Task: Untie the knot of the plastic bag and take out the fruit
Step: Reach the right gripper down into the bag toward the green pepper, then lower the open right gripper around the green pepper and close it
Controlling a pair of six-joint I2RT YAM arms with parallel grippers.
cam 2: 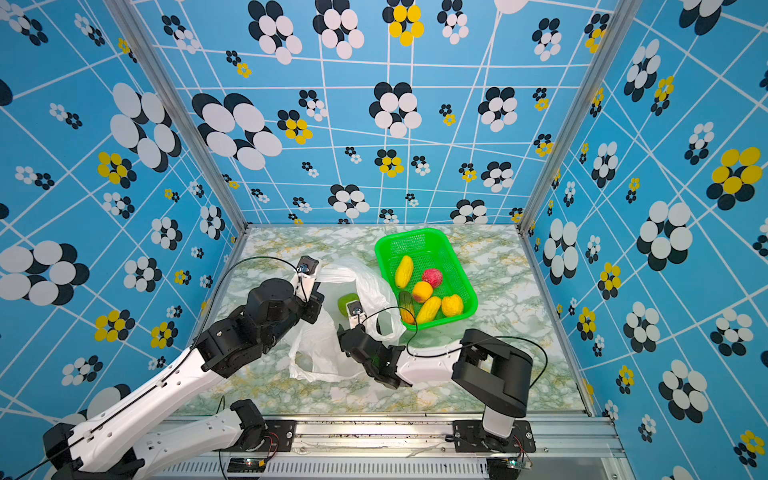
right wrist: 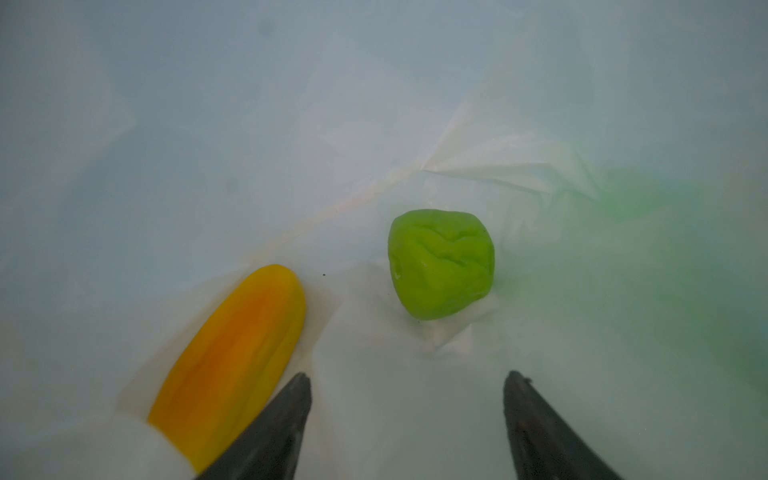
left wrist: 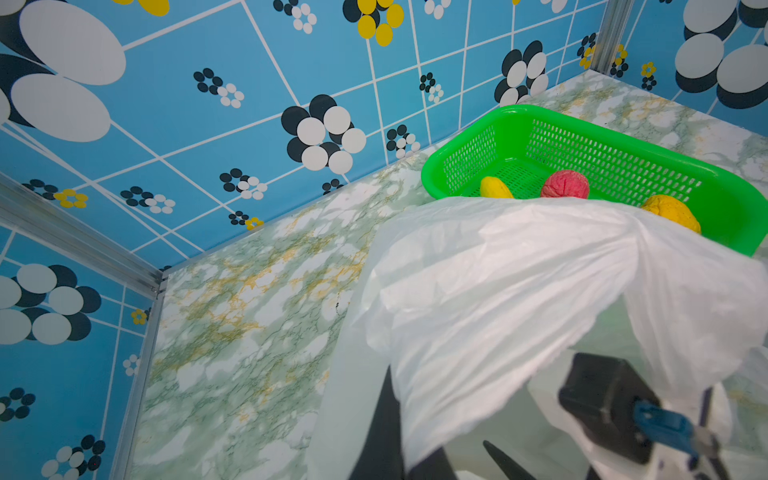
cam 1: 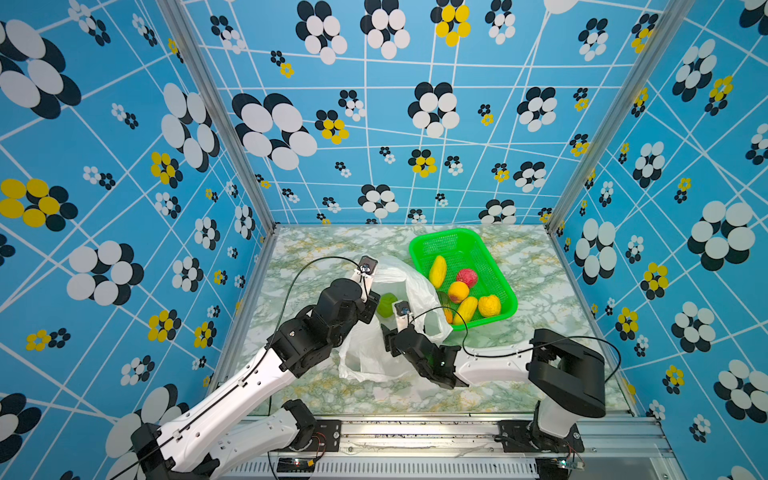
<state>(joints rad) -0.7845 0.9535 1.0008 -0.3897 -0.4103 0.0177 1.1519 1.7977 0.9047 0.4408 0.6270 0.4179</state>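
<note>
The white plastic bag [cam 1: 365, 357] [cam 2: 365, 282] lies open on the marble table left of the basket; no knot shows. My left gripper [cam 1: 375, 308] [left wrist: 409, 449] is shut on the bag's upper edge [left wrist: 498, 282] and holds it raised. My right gripper [cam 1: 386, 328] [right wrist: 409, 376] is open inside the bag with nothing between its fingers. Ahead of it on the bag's floor lie a green round fruit [right wrist: 442, 264] [cam 1: 386, 305] [cam 2: 348, 300] and, beside one fingertip, a yellow-orange long fruit [right wrist: 232, 353].
A green mesh basket [cam 1: 419, 245] [cam 2: 382, 249] [left wrist: 457, 145] stands at the back right, touching the bag. It holds several fruit, among them a red bumpy ball [cam 1: 467, 277] and a yellow long one [cam 1: 437, 271]. Patterned walls close three sides.
</note>
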